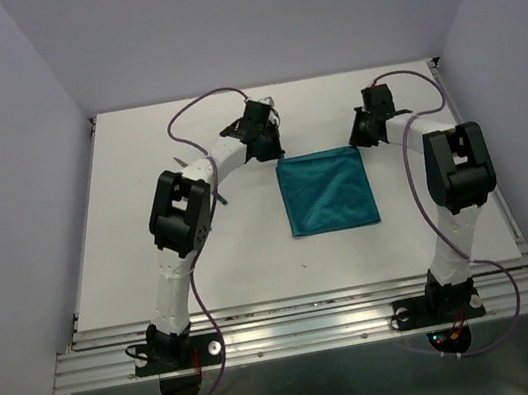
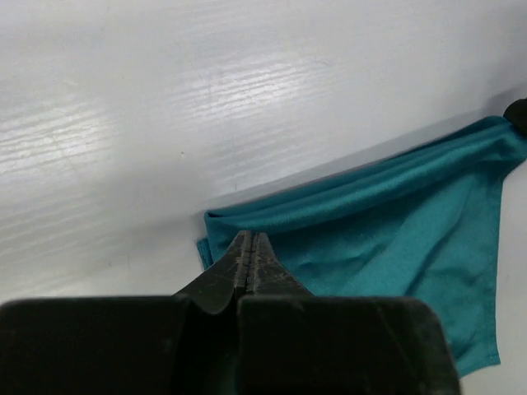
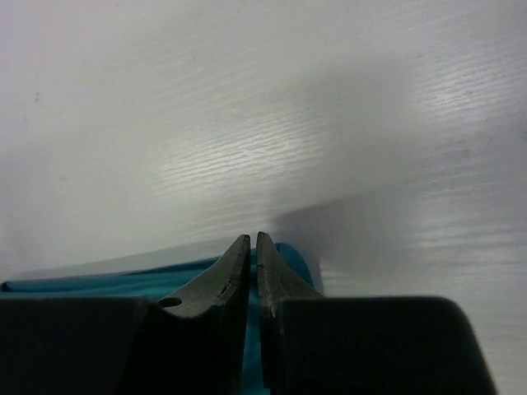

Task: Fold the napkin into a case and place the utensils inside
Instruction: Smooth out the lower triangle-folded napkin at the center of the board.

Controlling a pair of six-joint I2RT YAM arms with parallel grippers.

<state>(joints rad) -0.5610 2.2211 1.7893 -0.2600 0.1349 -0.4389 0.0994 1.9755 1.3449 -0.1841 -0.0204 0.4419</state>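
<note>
One teal napkin (image 1: 328, 191), soft and faintly shiny, lies near-square on your white grained table (image 1: 142, 197), its far edge drawn up into a rounded ridge. Two corners are gripped: your left gripper (image 2: 251, 239) pinches the far-left one tight, and your right gripper (image 3: 252, 240), a hairline apart, clamps the far-right.

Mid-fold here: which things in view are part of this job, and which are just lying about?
Job: napkin; left claw and right claw, each shut on a far corner of it; slim pieces poking from under the left arm, probably the utensils.
Lying about: only the arms' purple cables, over the white table.
</note>
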